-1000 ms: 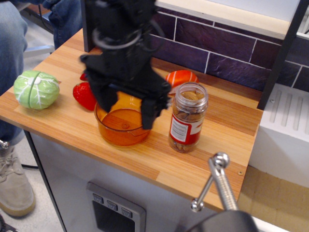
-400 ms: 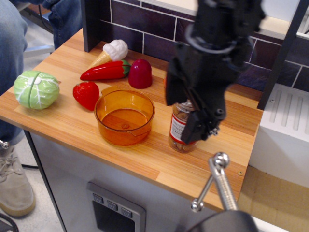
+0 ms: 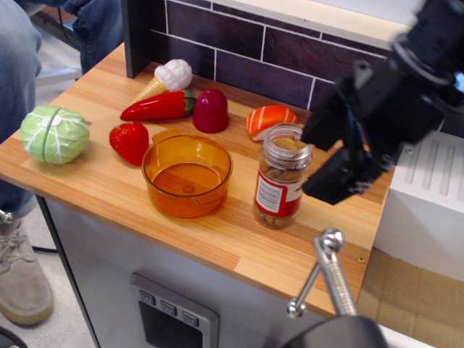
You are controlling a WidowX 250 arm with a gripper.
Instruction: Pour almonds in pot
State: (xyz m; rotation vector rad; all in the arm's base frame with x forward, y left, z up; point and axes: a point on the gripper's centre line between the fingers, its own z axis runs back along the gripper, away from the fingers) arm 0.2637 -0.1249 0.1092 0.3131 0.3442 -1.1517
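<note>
A wooden worktop [image 3: 145, 203] fills most of the frame, running from the upper left down to the lower right, with a dark purple tiled wall [image 3: 290, 61] behind it. At the right of the frame the black gripper [image 3: 328, 161] hangs above the worktop's right end, blurred; its two fingers [image 3: 335, 177] are spread apart and hold nothing, their tips just beside the right side of the jar, though whether they touch it cannot be told.

At the left edge of the worktop sits a green cabbage toy [image 3: 54, 133]. Near the centre of the frame stands the pot [image 3: 187, 175], translucent orange, round and low-walled, upright with nothing visible inside it. Just right of the pot, not touching it, stands the clear jar [image 3: 281, 178] with a red and white label, upright and with no lid on; the almonds [image 3: 288, 147] show brown through its upper part and at its mouth.

Behind the pot, toward the wall, lie a long red pepper toy [image 3: 158, 106], a white and tan toy [image 3: 166, 78] above it, and a dark red rounded toy [image 3: 211, 111] to the pepper's right. An orange and white toy [image 3: 270, 118] lies just behind the jar. A red strawberry toy [image 3: 130, 141] sits close to the pot's left rim.

In the lower right foreground a shiny metal rod with a ball end [image 3: 330, 267] rises, out of focus.
</note>
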